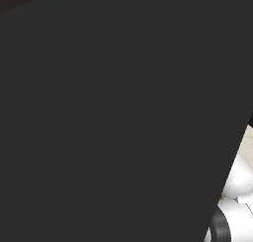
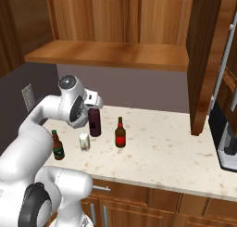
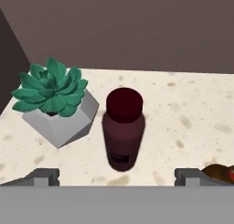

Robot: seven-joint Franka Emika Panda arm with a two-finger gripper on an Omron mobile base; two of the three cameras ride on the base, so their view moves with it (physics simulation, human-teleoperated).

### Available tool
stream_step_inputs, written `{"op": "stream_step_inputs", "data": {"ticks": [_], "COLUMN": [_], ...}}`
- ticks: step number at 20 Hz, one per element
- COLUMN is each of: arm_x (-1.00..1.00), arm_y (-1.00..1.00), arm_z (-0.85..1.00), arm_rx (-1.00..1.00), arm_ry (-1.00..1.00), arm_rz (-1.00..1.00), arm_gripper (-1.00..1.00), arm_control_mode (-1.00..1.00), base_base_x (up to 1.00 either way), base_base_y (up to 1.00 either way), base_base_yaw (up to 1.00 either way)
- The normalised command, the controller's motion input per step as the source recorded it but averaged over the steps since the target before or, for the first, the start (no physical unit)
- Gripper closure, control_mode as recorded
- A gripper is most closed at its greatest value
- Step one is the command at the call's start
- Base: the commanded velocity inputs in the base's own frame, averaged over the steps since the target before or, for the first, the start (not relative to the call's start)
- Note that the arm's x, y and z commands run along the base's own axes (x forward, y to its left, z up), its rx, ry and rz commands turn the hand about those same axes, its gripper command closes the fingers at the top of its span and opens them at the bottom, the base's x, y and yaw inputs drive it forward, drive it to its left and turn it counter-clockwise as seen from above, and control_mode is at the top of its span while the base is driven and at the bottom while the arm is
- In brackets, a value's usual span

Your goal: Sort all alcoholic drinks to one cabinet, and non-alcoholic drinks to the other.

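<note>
Hovering over the purple bottle (image 3: 122, 129), tool (image 3: 117, 175) wide and empty, tips either side of it. Bottle stands upright on the surface (image 3: 192, 113) beside a potted succulent (image 3: 54, 99). Probably rigid, smooth, slippery, heavyish if full. I'd grip the straight body below the cap, low enough to stop tipping.

Right base view overlooks counter (image 2: 162, 152), hand view close above purple bottle (image 3: 122, 127)
</note>
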Motion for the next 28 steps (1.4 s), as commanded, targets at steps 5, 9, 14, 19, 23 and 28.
{"op": "stream_step_inputs", "data": {"ticks": [5, 9, 14, 19, 23, 28], "arm_x": [0.24, 0.22, 0.22, 0.19, 0.13, 0.11], "arm_y": [-0.01, 0.00, 0.00, 0.00, 0.00, 0.00], "arm_z": [-0.13, -0.12, -0.11, -0.13, -0.15, -0.13], "arm_rx": [0.00, 0.00, 0.00, 0.00, 0.00, 0.00], "arm_ry": [0.00, -0.01, 0.00, -0.01, -0.04, -0.05], "arm_rz": [0.00, 0.00, 0.00, 0.00, 0.00, 0.00], "arm_gripper": [-1.00, -1.00, -1.00, -1.00, -1.00, -1.00], "arm_control_mode": [-1.00, -1.00, -1.00, -1.00, -1.00, -1.00], "base_base_x": [0.00, 0.00, 0.00, 0.00, 0.00, 0.00], "base_base_y": [0.00, 0.00, 0.00, 0.00, 0.00, 0.00], "base_base_yaw": [0.00, 0.00, 0.00, 0.00, 0.00, 0.00]}}
